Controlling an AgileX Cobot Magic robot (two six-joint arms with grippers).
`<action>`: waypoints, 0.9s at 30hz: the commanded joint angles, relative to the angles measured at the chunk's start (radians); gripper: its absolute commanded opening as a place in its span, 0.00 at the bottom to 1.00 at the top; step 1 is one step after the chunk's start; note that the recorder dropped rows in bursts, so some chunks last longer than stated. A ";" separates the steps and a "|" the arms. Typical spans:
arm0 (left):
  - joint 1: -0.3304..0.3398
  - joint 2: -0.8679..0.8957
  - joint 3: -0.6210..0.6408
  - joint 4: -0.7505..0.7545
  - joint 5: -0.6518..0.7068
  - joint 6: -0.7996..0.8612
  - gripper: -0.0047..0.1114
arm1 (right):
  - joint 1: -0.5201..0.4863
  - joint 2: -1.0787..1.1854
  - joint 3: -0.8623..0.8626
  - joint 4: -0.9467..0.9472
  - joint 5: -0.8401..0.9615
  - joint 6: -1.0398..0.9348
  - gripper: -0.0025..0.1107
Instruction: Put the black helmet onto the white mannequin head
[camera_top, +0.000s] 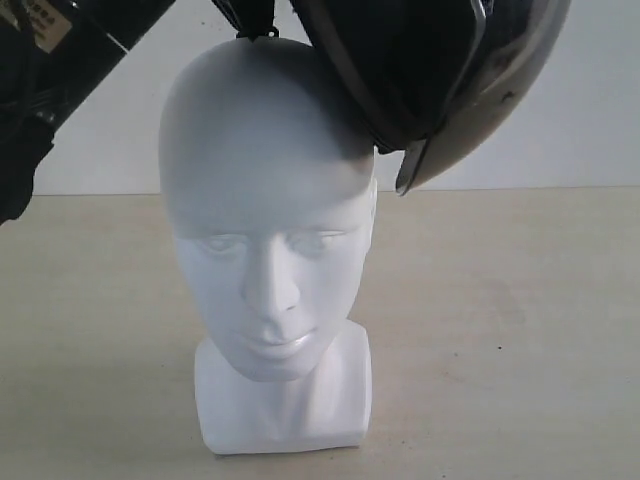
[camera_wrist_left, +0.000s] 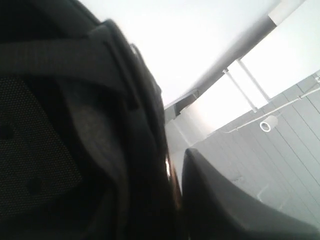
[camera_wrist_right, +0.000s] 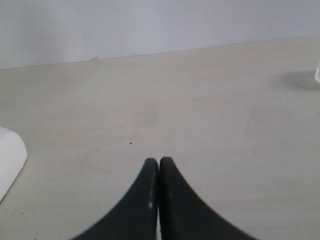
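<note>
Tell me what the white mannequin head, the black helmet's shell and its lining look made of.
The white mannequin head is probably moulded plastic, smooth and glossy, with soft highlights on the lips and brow. The black helmet has a shell of seemingly hard plastic, a dull dark finish with a faint sheen. Its lining is perforated mesh fabric, likely over padding; a woven webbing strap crosses it.

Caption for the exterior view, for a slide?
Tilted matte-black rounded helmet above the glossy white mannequin head on a beige table.
</note>
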 joint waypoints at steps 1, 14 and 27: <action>0.011 -0.072 0.008 -0.047 -0.087 0.075 0.08 | -0.001 -0.005 -0.001 0.001 -0.007 -0.002 0.02; 0.082 -0.184 0.152 -0.004 -0.087 0.028 0.08 | -0.001 -0.005 -0.001 0.001 -0.007 -0.002 0.02; 0.082 -0.192 0.181 0.019 -0.087 0.026 0.08 | -0.001 -0.005 -0.001 0.001 -0.005 -0.002 0.02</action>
